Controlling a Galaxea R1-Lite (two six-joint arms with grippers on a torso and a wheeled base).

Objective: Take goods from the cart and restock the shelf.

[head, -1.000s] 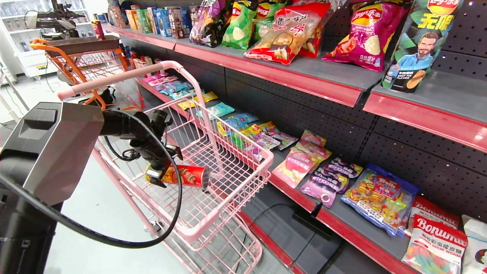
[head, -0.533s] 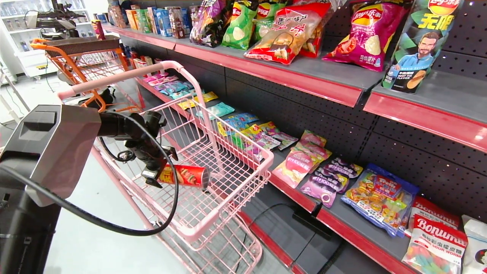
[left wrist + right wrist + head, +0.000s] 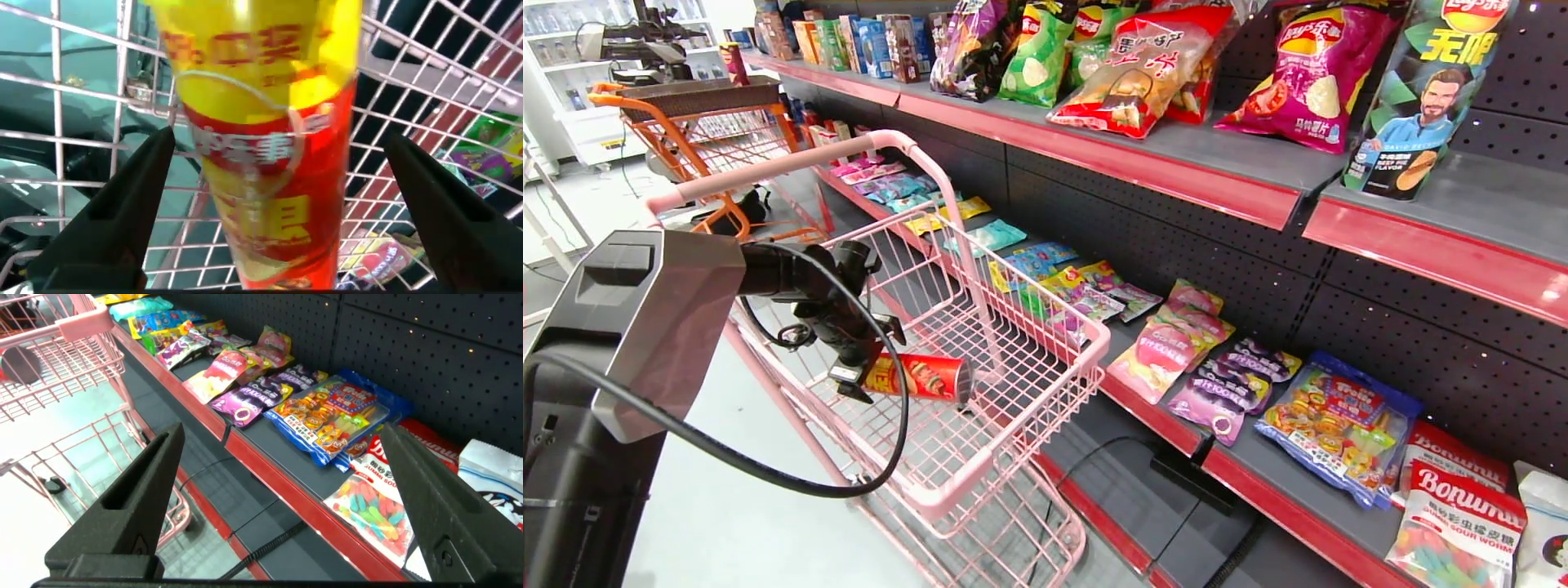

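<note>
Left tool slightly back, wide astride can

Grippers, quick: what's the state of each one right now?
Left gripper: open, jaws on either side of the red chip can, not clamped on it.
Right gripper: open, holding nothing.

We are in a shop aisle. Beside the pink cart runs a long shelf with red edge strips. Crisp bags sit above the cart, sweet packets lie level with it, and an orange cart stands beyond it.
</note>
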